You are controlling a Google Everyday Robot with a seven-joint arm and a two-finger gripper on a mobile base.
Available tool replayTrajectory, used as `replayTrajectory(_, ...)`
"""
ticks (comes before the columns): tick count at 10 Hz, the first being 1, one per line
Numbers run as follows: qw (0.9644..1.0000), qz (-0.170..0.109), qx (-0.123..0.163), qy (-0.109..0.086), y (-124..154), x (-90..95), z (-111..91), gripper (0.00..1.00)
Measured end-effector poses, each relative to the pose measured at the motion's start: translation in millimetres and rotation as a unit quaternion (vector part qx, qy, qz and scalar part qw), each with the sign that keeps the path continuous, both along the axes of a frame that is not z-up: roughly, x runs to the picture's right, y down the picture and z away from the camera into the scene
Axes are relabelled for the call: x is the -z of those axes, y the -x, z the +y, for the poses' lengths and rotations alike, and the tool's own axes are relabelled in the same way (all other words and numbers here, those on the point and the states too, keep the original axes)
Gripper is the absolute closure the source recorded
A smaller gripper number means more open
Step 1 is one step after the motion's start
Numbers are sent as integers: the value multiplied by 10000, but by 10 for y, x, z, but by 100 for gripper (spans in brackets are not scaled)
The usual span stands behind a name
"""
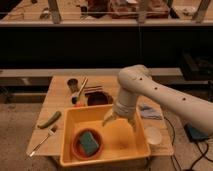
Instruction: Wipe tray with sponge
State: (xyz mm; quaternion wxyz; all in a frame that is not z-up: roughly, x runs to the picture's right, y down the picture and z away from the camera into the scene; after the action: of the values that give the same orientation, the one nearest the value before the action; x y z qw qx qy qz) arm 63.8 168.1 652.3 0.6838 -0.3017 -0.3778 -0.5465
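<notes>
Sponge (pixel 89 141): teal block lying in a round orange-red bowl (pixel 76 148) in the tray's near-left part. Probably light and soft, squashes under a grip, not fragile.
Hold: best taken from above across its 2 long sides, inside the bowl's rim. The bowl may slide or lift with it.
Tray (pixel 122 148): yellow-orange tub on the wooden surface (pixel 60 95). Looks like stiff, smooth plastic and may shift when wiped.
Pincer (pixel 120 121): released, its 2 fingers spread and holding nothing. It hangs over the tray's far-right part, apart from the sponge.
Beyond: a dark bowl (pixel 98 98) sits just past the tray's far wall.
</notes>
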Motion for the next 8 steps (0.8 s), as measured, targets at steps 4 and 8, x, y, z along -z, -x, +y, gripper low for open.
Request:
replayTrajectory(4,10000,0,0,0,0,0,0,20)
replayTrajectory(8,9990,-187,64,-390,72,42,-79,20)
